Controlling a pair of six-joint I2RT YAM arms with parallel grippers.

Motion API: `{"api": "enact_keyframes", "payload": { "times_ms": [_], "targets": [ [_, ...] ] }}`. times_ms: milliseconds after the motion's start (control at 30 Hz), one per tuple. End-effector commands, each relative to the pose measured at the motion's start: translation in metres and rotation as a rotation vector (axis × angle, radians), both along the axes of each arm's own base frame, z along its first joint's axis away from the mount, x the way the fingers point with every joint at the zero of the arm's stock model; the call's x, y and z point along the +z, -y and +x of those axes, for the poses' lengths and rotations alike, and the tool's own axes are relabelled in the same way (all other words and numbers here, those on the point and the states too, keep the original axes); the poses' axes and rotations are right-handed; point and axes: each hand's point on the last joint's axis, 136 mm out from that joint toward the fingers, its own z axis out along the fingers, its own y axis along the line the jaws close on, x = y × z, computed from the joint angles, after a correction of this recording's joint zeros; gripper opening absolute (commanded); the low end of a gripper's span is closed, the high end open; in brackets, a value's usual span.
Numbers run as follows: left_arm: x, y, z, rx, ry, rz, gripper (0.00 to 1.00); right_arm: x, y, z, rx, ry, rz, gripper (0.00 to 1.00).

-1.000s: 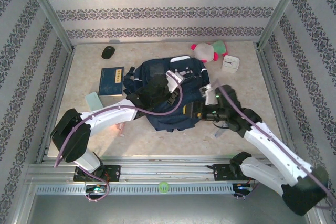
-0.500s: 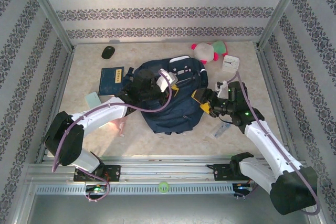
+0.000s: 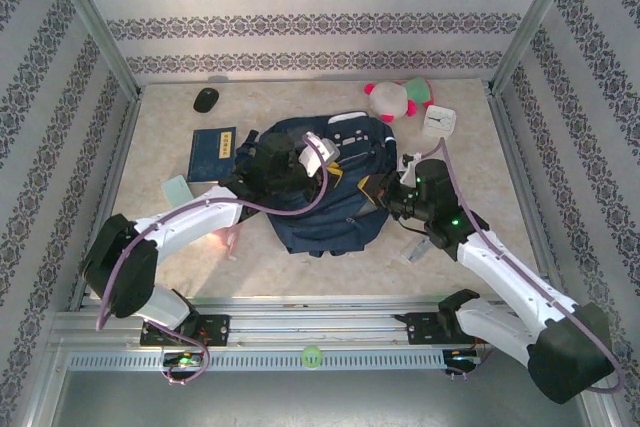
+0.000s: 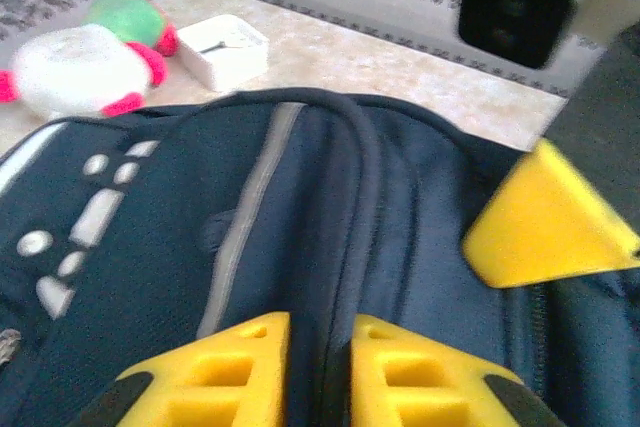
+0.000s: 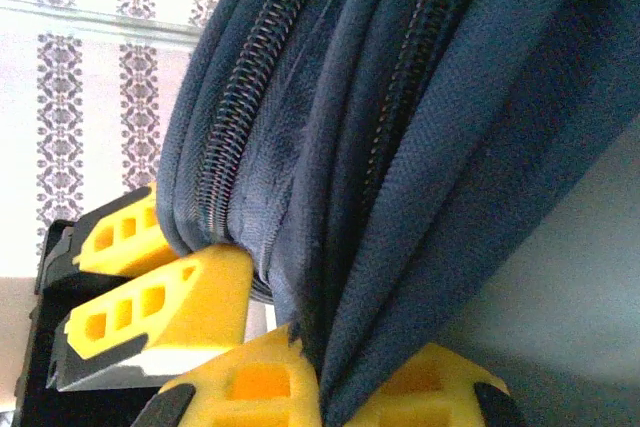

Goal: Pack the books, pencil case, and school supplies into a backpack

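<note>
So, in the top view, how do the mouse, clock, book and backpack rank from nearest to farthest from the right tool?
1. backpack, gripped by the right tool.
2. clock, far right.
3. book, left of the backpack.
4. mouse, far left corner.

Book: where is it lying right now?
In the top view the book lies flat on the left of the table, just left of the backpack, between the black mouse behind it and the teal square nearer the arms.
</note>
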Motion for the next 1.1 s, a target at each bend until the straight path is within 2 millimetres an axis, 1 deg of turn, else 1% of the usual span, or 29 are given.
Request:
{"api": "enact_keyframes", "payload": {
  "times_ms": [0,67,100,133,233,300,367,467,533,600,633,833,1033,1067],
  "targets": [
    [0.066,-0.04,0.017,0.239,0.091,-0.051,0.33,0.034,0.014,0.016,-0.172,0.096,0.043,0.0],
    [0.073,-0.059,0.01,0.341,0.034,-0.063,0.38,0.047,0.01,0.019,-0.197,0.129,0.039,0.0],
    [0.074,-0.068,0.004,0.381,0.01,-0.056,0.42,0.053,0.007,0.02,-0.209,0.142,0.039,0.0],
    [0.076,-0.079,-0.003,0.428,-0.001,-0.041,0.44,0.058,0.004,0.021,-0.217,0.15,0.044,0.0],
    [0.077,-0.109,-0.026,0.578,-0.051,-0.025,0.46,0.07,-0.006,0.024,-0.244,0.158,0.056,0.0],
    [0.073,-0.121,-0.041,0.644,-0.124,-0.051,0.47,0.076,-0.012,0.025,-0.263,0.171,0.053,0.0],
    [0.064,-0.122,-0.056,0.674,-0.195,-0.064,0.49,0.082,-0.018,0.026,-0.274,0.189,0.04,0.0],
    [0.047,-0.114,-0.076,0.686,-0.256,-0.028,0.51,0.088,-0.028,0.029,-0.271,0.199,0.033,0.0],
    [0.039,-0.1,-0.084,0.676,-0.271,-0.007,0.51,0.09,-0.034,0.031,-0.266,0.202,0.031,0.0],
    [0.036,-0.085,-0.088,0.662,-0.278,0.005,0.52,0.092,-0.04,0.031,-0.259,0.206,0.029,0.0],
    [0.033,-0.077,-0.09,0.658,-0.285,0.016,0.52,0.092,-0.042,0.032,-0.258,0.208,0.025,0.0],
    [0.02,-0.048,-0.088,0.692,-0.322,0.052,0.53,0.092,-0.047,0.034,-0.252,0.211,0.021,0.0],
    [0.019,-0.036,-0.087,0.712,-0.347,0.021,0.53,0.092,-0.049,0.034,-0.245,0.21,0.024,0.0],
    [0.015,-0.035,-0.087,0.729,-0.358,0.024,0.53,0.092,-0.05,0.034,-0.244,0.21,0.025,0.0]
  ]
}}
